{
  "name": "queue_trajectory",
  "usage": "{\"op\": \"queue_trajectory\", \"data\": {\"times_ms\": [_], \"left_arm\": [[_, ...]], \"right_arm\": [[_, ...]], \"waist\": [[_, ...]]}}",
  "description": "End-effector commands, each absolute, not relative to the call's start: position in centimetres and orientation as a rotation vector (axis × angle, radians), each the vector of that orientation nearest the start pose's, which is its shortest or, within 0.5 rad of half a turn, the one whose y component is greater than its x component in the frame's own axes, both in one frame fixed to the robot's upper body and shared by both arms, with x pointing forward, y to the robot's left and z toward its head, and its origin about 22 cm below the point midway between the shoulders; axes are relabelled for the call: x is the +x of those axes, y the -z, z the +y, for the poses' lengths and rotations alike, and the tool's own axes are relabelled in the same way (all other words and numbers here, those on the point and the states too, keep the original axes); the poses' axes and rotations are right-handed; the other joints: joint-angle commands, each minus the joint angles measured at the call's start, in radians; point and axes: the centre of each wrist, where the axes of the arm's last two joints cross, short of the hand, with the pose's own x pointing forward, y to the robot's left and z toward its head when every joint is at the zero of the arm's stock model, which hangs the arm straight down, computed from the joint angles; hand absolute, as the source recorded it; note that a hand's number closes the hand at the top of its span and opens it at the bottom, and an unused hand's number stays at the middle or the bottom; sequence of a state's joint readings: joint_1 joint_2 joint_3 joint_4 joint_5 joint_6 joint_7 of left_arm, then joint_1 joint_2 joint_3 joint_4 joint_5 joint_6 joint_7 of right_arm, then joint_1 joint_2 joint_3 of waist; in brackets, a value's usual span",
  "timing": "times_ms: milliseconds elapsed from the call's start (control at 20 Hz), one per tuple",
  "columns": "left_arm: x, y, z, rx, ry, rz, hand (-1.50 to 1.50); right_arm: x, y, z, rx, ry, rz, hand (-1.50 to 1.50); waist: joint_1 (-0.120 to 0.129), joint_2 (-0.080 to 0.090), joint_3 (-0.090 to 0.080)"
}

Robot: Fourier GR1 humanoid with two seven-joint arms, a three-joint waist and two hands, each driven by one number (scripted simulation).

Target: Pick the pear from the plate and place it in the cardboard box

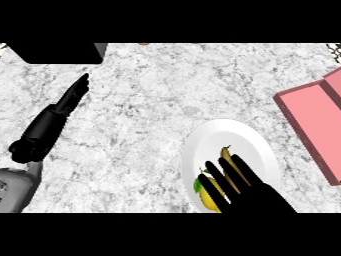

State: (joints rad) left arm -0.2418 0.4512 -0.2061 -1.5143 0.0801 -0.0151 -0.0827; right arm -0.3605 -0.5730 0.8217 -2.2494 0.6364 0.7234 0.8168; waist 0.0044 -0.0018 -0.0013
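A: status? where's the pear (211, 196)?

B: on the white plate (261, 145), near its middle; brownish-yellow body, brown stem pointing up; right hand (256, 196) is over it, covering most of it.

A: grasped?

B: doesn't look like it; fingers (238, 170) are straight and spread, laid along the fruit, not curled round it; whether they touch it or hover just above, can't tell from this steep angle.

A: left hand?

B: left hand (71, 97) is well apart on the bare counter (165, 100), fingers straight and together, pointing toward the black block (58, 52) at the top edge; resting, not involved.

A: box?

B: pink open box (324, 130) at the right edge, just beside the plate; pictures show pink rather than cardboard brown, but it's the only box in view; short carry.

A: advice for the grasp?

B: my read: centre the palm on the fat part of the pear, not the neck or stem; thumb on one side, fingers on the other; close only once both sides are bracketed; pear is round and could roll on the smooth plate if nudged off-centre; lift straight up to clear the rim before swinging right; clear the box wall, then lower inside before letting go.
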Motion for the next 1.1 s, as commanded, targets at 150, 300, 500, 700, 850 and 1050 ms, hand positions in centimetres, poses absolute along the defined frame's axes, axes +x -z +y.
{"op": "queue_trajectory", "data": {"times_ms": [150,300,500,700,850,1050], "left_arm": [[28.8,-7.6,27.1,0.112,0.541,-1.733,0.0],[29.1,-6.5,26.7,0.124,0.524,-1.745,0.0],[28.2,-6.3,26.2,0.11,0.526,-1.762,0.0],[29.0,-5.2,26.2,0.1,0.549,-1.75,0.0],[30.1,-6.7,25.7,0.106,0.522,-1.746,0.0],[29.9,-6.2,27.2,0.101,0.536,-1.761,0.0]], "right_arm": [[16.3,-14.4,-11.8,-0.91,-1.894,-1.093,-1.5],[16.7,-13.6,-11.6,-0.943,-1.882,-1.113,-1.5],[15.6,-13.0,-12.0,-0.938,-1.895,-1.116,-1.5],[17.3,-10.7,-10.1,-0.986,-1.895,-1.095,-1.5],[19.2,-11.1,-10.4,-1.003,-1.899,-1.054,-1.5],[19.8,-8.8,-10.4,-1.0,-1.919,-1.016,-1.5]], "waist": [[0.0,0.0,0.001],[-0.003,0.001,0.002],[-0.004,0.0,0.002],[-0.004,0.002,0.001],[-0.004,0.002,0.001],[-0.003,0.002,0.001]]}}
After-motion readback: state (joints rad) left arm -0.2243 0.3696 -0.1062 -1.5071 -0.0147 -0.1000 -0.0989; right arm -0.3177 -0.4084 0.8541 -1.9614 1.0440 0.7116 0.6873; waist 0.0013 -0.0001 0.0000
